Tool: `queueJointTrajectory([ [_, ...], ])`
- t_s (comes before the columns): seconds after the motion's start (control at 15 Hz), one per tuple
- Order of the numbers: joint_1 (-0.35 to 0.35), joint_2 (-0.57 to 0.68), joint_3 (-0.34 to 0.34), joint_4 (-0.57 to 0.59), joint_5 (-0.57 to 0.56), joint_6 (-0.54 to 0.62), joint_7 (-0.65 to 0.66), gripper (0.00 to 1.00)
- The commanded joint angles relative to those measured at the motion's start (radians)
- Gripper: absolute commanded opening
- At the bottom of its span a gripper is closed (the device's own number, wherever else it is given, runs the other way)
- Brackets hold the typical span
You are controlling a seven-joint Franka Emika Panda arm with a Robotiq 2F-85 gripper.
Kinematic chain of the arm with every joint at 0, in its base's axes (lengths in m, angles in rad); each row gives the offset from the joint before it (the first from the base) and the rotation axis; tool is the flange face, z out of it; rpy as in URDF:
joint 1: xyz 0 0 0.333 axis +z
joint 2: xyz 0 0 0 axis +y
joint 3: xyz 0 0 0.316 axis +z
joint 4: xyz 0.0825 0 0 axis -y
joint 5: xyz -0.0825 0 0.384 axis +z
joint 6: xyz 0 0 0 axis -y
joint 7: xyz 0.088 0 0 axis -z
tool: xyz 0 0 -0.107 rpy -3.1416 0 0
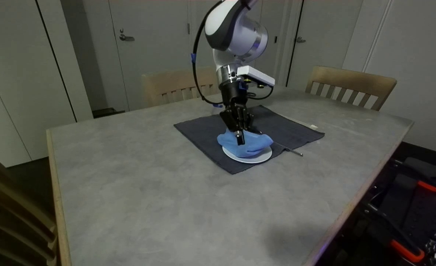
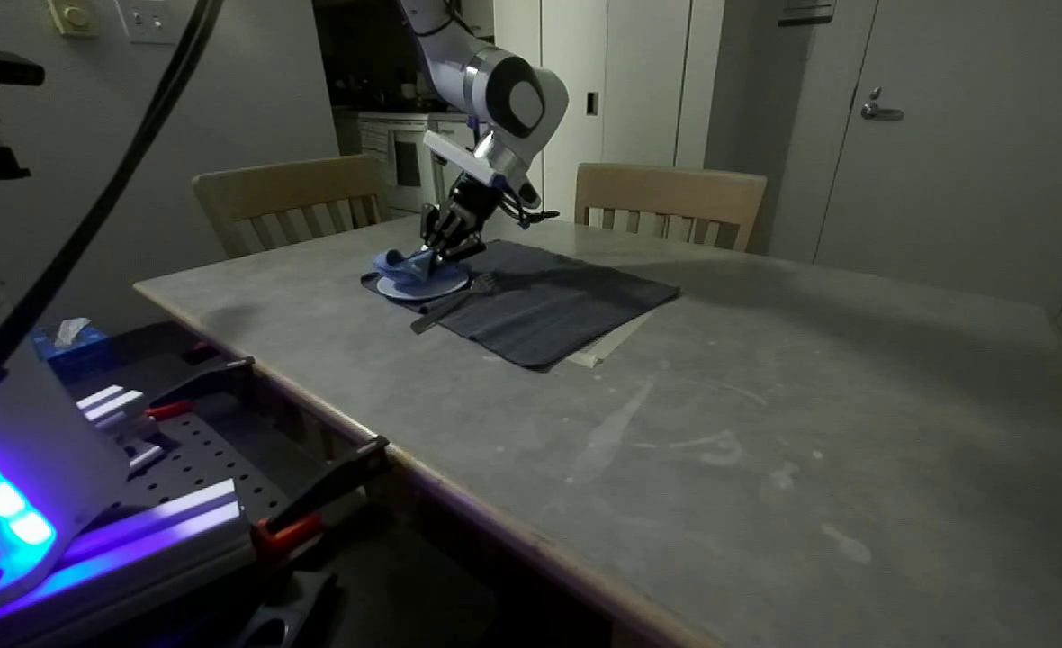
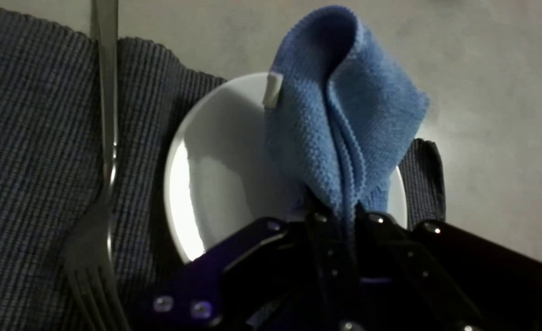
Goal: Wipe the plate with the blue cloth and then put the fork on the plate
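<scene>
Step in hand, as judged: wiping. The fingers (image 3: 326, 257) clamp the blue cloth (image 3: 305, 133) over the plate (image 3: 225, 188). The next move should sweep it across the exposed surface. The fork (image 3: 109, 138) lies beside the plate, partly on the placemat (image 3: 32, 138); the wrist view crops its tine tips. Cloth-to-plate contact is hard to confirm.
</scene>
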State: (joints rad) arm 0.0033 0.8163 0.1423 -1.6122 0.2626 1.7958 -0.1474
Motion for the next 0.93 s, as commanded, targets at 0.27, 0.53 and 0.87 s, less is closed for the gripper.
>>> queueJointTrajectory([
  [0.27, -0.047, -0.048, 0.002, -0.139, 0.096, 0.07, -0.056, 0.02],
  [0.53, -0.026, -0.109, -0.018, -0.227, 0.077, 0.103, -0.018, 0.02],
  [0.87, -0.009, -0.164, -0.03, -0.296, 0.062, 0.169, 0.023, 0.02],
])
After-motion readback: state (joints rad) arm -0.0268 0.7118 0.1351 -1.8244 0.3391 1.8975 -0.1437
